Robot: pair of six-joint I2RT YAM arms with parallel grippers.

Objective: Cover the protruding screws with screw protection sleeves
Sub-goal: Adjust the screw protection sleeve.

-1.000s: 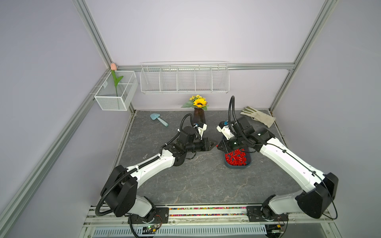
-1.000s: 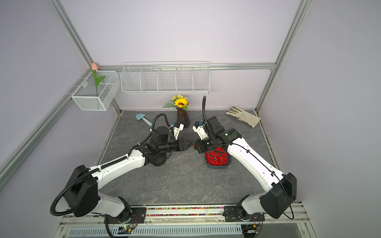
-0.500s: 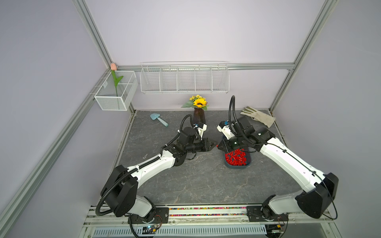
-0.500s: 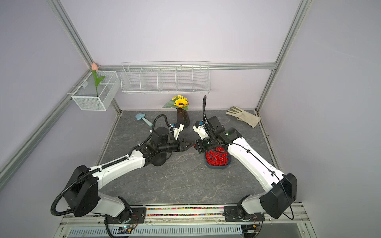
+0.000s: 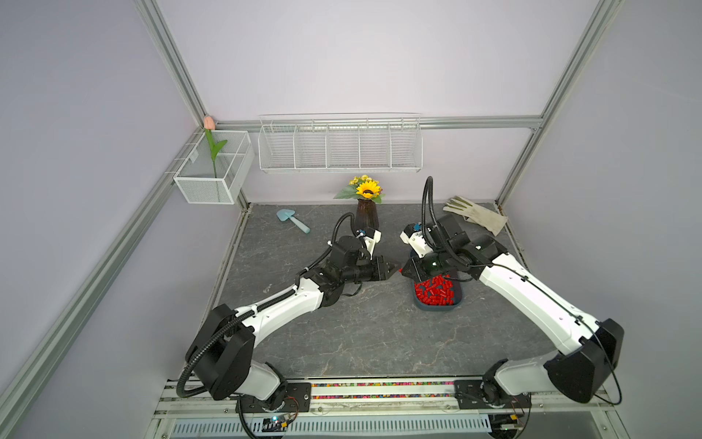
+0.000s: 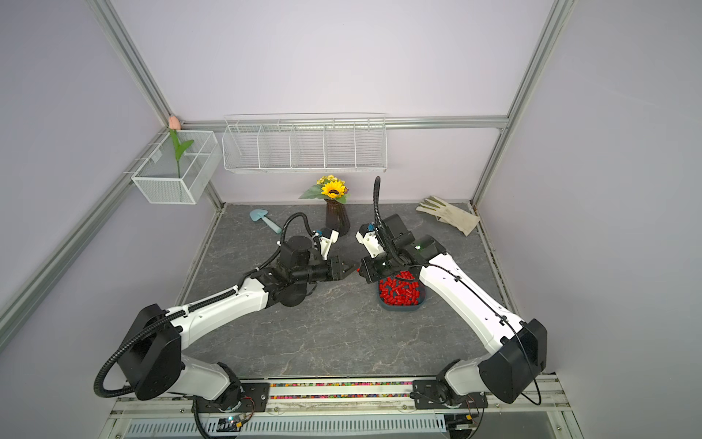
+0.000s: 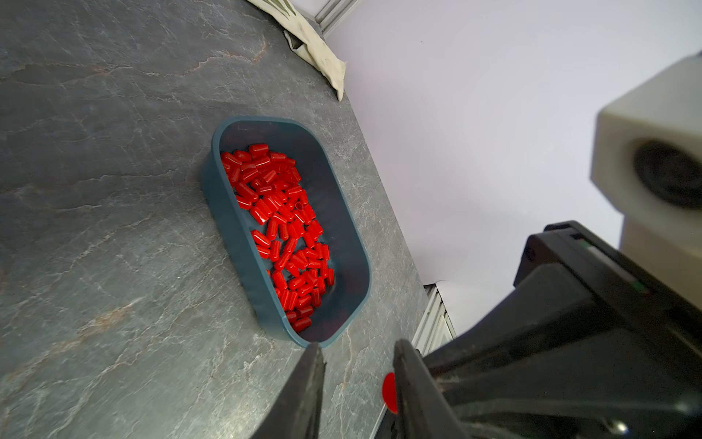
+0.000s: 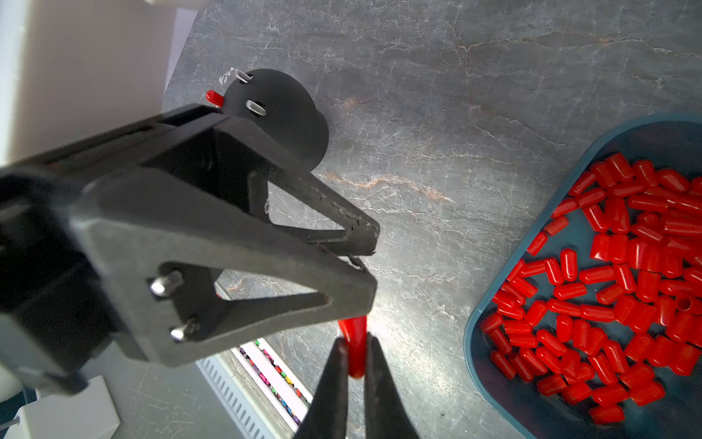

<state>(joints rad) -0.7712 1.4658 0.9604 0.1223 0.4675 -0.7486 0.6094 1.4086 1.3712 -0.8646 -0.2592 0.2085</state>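
Sleeves fill blue tray (right claw pinches one).

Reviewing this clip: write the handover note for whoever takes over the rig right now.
Right gripper: shut on one red sleeve.
Left gripper: jaws apart, empty, tips facing the right one's.
Spare sleeves lie in the blue tray.
Done: one capped screw on the black dome.
Left: two bare screws visible; cannot see a fourth.
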